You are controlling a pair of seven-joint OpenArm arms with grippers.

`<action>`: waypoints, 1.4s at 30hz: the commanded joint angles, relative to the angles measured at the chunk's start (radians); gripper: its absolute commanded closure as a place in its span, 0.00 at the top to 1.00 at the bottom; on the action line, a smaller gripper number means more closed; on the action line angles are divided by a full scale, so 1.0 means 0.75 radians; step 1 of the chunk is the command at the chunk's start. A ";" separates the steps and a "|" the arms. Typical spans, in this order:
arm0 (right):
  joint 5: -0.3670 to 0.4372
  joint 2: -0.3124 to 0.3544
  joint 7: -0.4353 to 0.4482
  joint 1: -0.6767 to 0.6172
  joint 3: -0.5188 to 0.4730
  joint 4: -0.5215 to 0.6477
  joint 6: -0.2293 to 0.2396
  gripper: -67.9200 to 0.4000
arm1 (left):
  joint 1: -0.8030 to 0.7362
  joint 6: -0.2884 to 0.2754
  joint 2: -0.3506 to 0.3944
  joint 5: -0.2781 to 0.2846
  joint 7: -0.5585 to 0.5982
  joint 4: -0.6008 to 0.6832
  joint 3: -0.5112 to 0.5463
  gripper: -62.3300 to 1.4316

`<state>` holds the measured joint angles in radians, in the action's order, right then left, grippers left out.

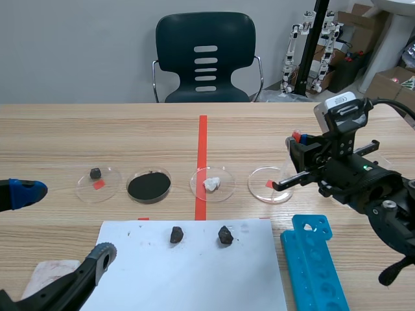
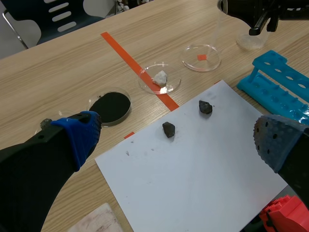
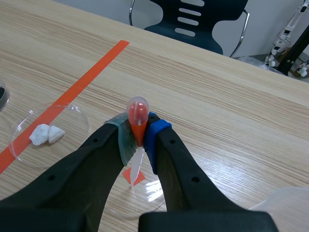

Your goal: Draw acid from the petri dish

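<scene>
On a pale wood-grain table [image 1: 337, 129], the right gripper [image 3: 137, 140] is clenched on a slim plastic pipette [image 3: 137, 112]. Its dotted pads pinch just below the rounded orange-red bulb. The pipette's clear, tapering tip points down into a shallow clear petri dish [image 3: 150, 195] that sits over an orange tape square. The thick black fingers hide part of that dish. Whether the tip touches its floor, or whether it holds liquid, cannot be made out. In the scene view only the bulb shows at the gripper, and the stem is lost against the dark arm.

That dish is the right-hand end of a row of four. Next along, a white-lump dish [image 1: 212, 183] holds chalky pieces and sits on the long tape line. Then comes a black-powder dish [image 1: 149, 186] with a matte fill, and last a pebble dish [image 1: 97, 183] with one small dark stone.

The left gripper [image 2: 178, 140] is released, its fingers spread wide above a smooth white paper sheet [image 2: 203, 183]. One pad is bright blue and the other a darker, dimpled blue. Most of this arm is cut off at the picture's corner.

Two rough dark rocks [image 1: 176, 234] lie apart on the sheet. Beside it stands a blue plastic rack [image 1: 314, 259] with round holes, cut off at the edge. A whitish slab [image 1: 48, 275] is only partly seen near the left arm.
</scene>
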<state>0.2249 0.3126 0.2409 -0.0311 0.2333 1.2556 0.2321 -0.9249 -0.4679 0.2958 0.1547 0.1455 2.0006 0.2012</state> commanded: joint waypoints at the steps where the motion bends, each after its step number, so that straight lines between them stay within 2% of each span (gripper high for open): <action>1: 0.005 0.011 0.017 0.019 -0.010 0.012 0.001 0.01 | -0.004 0.002 -0.010 0.014 0.019 0.037 0.002 1.00; 22: 0.010 0.011 0.017 0.019 -0.010 0.012 0.000 0.02 | -0.004 0.002 -0.010 0.014 0.019 0.037 0.002 1.00; 42: 0.019 0.011 0.017 0.012 -0.010 0.012 0.000 0.08 | -0.004 0.002 -0.010 0.014 0.019 0.037 0.002 1.00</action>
<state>0.2291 0.3126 0.2413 -0.0315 0.2333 1.2556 0.2321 -0.9249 -0.4679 0.2958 0.1547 0.1455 2.0006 0.2012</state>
